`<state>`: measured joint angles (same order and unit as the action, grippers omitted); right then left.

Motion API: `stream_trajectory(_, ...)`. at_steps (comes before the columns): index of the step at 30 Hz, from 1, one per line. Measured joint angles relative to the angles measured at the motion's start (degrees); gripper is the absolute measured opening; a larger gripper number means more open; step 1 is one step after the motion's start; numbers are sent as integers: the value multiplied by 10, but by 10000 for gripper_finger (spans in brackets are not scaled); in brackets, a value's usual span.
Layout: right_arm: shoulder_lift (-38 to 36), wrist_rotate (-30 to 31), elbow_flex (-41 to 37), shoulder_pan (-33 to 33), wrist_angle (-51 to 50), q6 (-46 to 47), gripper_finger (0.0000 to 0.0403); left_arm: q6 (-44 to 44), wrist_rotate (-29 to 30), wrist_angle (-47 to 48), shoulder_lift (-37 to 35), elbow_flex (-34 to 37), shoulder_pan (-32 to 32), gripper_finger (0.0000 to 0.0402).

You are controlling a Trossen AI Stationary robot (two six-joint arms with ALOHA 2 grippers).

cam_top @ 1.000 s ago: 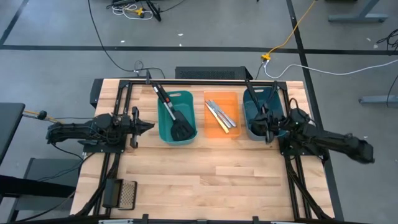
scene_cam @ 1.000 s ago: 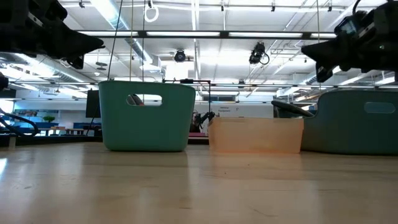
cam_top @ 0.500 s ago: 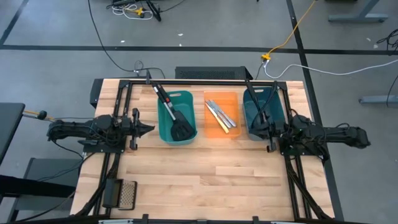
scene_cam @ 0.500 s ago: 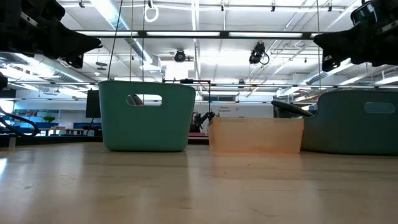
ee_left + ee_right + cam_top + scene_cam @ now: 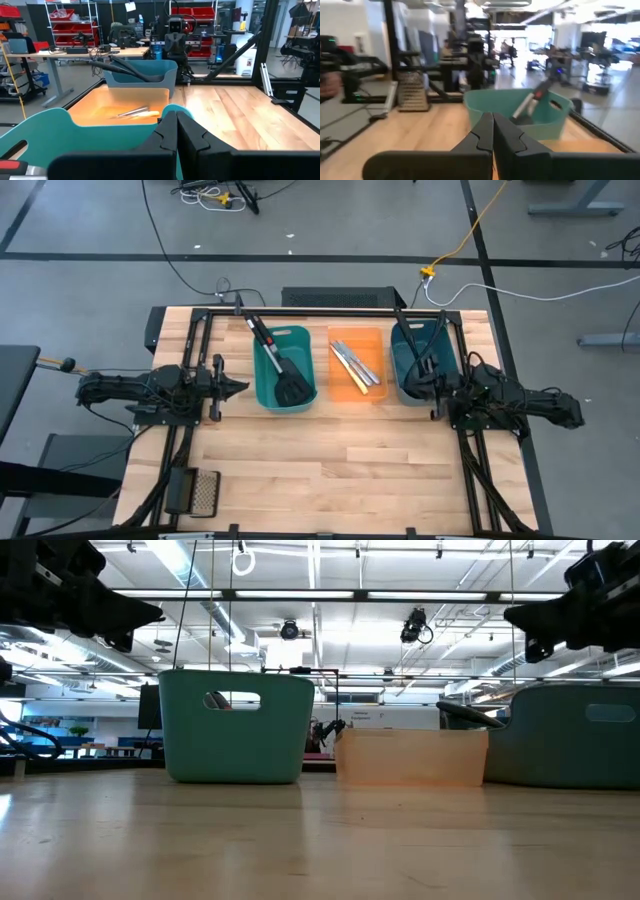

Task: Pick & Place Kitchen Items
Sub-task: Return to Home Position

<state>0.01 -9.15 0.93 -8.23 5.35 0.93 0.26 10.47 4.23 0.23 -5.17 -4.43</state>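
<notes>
Teal bin [image 5: 258, 375], left of centre on table [image 5: 330, 460]: black slotted spatulas [image 5: 291, 387] inside, one handle poking over back rim. Orange bin [image 5: 345, 388] just beside it: silver knives [image 5: 357, 367] lying flat. Dark blue bin [image 5: 395, 370], next right: black ladle [image 5: 418, 352], handle leaning out the back. L gripper [image 5: 242, 385] pinched closed, empty, hovers left of teal bin. R gripper [image 5: 433, 390] likewise closed, empty, over blue bin's front-left part. Mesh grater [image 5: 204, 491] lies front-left.
</notes>
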Motion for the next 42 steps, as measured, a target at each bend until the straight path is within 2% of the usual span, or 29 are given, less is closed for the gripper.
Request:
stream_trajectory(4,0,26,0,0,-11,3,4,-8,2,-1,0,0,0,0)
stream_trajectory(15,0,-3,0,0,-3,18,27,4,-16,-4,0,0,0,30)
stream_trajectory(22,0,-3,0,0,-2,16,26,4,11,-4,1,0,0,24)
stream_trajectory(42,0,-3,0,0,-2,16,27,4,11,1,1,0,0,25)
